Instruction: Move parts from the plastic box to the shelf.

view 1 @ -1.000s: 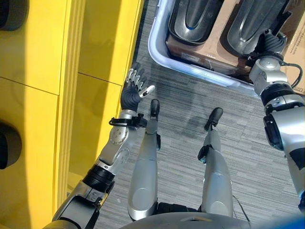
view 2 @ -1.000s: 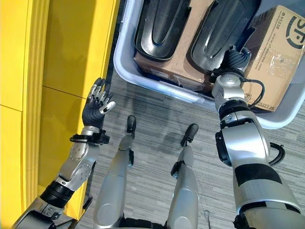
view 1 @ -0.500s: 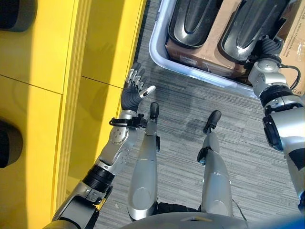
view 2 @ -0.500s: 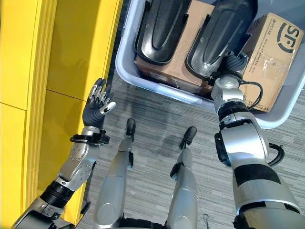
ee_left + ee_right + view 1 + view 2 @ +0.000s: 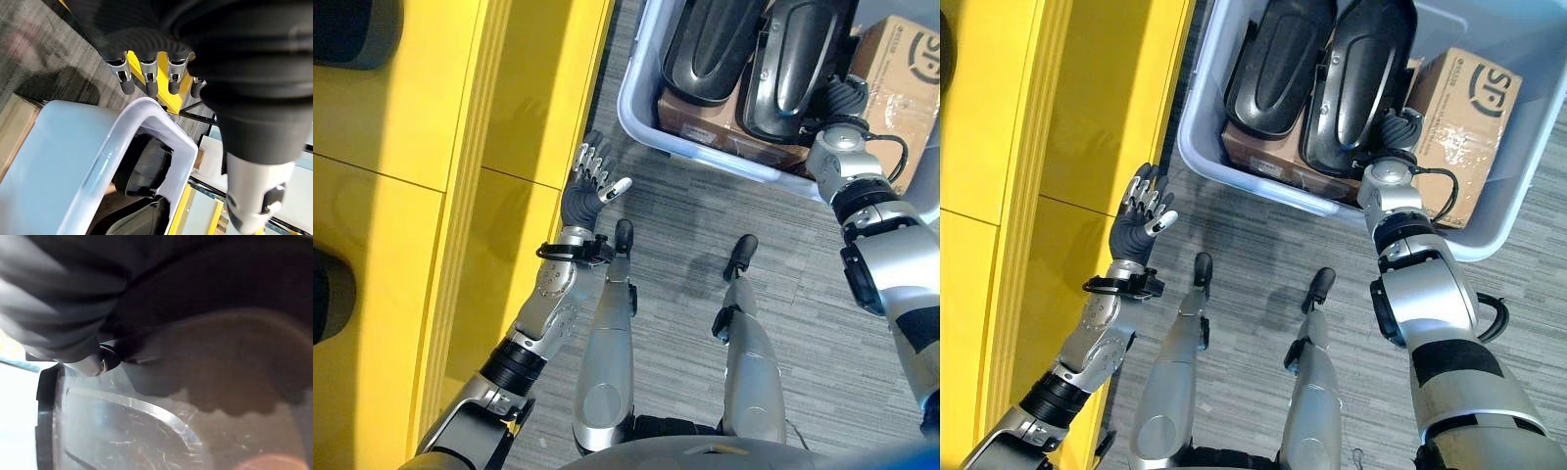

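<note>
My left hand (image 5: 590,181) is up with fingers spread by the yellow shelf (image 5: 431,147), holding nothing. Right hand (image 5: 842,98) is in the plastic box (image 5: 1197,147) against the nearer black part (image 5: 1359,83); grip unreadable. Part's long axis runs away from me.

Ahead of you the plastic box (image 5: 1197,117) stood raised off the floor, to the right of the shelf (image 5: 421,147). Inside it, two parts (image 5: 1278,69) lay side by side upon a carton (image 5: 1252,145), with another carton (image 5: 1459,117) to their right.

Left hand (image 5: 589,184) is up with fingers straight and spread; right hand (image 5: 1398,132) reaches forward, fingers hidden
</note>
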{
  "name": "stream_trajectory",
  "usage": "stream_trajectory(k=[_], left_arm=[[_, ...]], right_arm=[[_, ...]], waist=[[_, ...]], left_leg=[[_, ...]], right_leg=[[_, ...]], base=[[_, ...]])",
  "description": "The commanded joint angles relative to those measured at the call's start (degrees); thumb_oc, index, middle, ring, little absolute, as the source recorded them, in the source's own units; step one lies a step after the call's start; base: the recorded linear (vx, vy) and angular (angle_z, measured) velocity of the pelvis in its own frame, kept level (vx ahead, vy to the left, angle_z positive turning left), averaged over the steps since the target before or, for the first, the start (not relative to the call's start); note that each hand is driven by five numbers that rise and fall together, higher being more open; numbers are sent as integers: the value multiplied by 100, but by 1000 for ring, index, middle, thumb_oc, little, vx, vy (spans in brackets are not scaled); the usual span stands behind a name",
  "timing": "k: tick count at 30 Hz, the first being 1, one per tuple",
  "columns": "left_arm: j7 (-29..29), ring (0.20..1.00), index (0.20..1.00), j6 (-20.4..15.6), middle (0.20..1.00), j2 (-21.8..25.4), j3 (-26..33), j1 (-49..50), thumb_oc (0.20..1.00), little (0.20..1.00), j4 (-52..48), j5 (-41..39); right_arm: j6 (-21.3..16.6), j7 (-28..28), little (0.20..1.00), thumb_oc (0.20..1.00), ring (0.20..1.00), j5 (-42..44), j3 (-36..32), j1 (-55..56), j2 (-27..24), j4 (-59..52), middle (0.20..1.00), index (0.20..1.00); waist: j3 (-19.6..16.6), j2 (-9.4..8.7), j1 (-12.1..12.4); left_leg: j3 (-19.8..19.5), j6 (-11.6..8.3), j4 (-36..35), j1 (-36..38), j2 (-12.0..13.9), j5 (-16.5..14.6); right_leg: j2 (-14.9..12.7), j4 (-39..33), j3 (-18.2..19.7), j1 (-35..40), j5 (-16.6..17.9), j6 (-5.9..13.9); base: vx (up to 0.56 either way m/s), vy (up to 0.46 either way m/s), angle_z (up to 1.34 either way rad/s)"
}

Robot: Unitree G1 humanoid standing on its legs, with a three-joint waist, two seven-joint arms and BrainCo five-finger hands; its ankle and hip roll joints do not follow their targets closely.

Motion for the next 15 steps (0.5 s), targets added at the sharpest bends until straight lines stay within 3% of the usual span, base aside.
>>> stream_trajectory(k=[1, 15], left_arm=[[-142, 1000, 1000, -151, 1000, 171, 158, 240, 1000, 1000, -458, -20], [-345, 1000, 1000, 131, 1000, 245, 520, 854, 1000, 1000, -396, -15]], right_arm=[[-489, -33, 200, 200, 200, 80, 203, -85, -206, -667, 200, 200], [-745, 127, 200, 200, 200, 59, -199, 1416, 70, -3202, 200, 200]], waist=[[-144, 19, 63], [-549, -112, -91]], left_leg=[[-134, 134, -149, 284, -20, -307], [-127, 110, -312, 953, 151, -263]], right_leg=[[-251, 840, -99, 744, -1463, 399], [-187, 991, -94, 1173, -1657, 319]], base=[[0, 0, 0], [6, -16, 0]])
